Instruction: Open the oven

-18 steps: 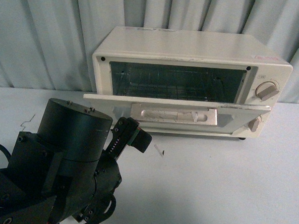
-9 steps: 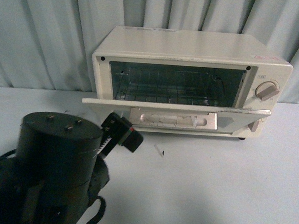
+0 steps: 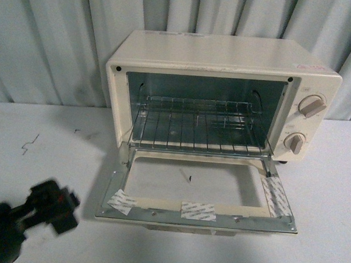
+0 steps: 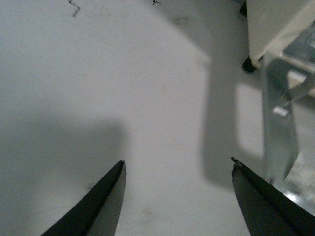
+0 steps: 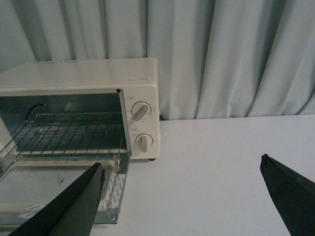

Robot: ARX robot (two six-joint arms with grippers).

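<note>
On the white table [image 3: 313, 190], against the grey curtain [image 3: 51, 44], you have the oven [image 3: 225, 52] standing a little right of the middle, with its front turned to the robot. Its door [image 3: 198, 211] hangs fully down and lies almost flat, close above the tabletop, so the cavity is open to you and the wire rack [image 3: 202, 130] inside shows completely. I judge the task as done, because the door cannot drop further than this.

You see the door from its inner side, so the handle is hidden under it; only the metal frame and some pieces of tape [image 3: 198, 210] on it are visible. Both knobs [image 3: 312, 106] sit on the panel at the right side of the cavity, one over the other, and nothing touches them.

Your left gripper [image 4: 177, 169] hangs low over the bare table, beside the left edge of the dropped door and apart from it. Its two fingers [image 4: 106, 196] are spread wide and nothing is between them, which fits a hand that has no more work on the door. Your right gripper [image 5: 182, 169] is also spread wide and empty, and it looks at the oven from the right side, well apart from it, probably only waiting there.
</note>
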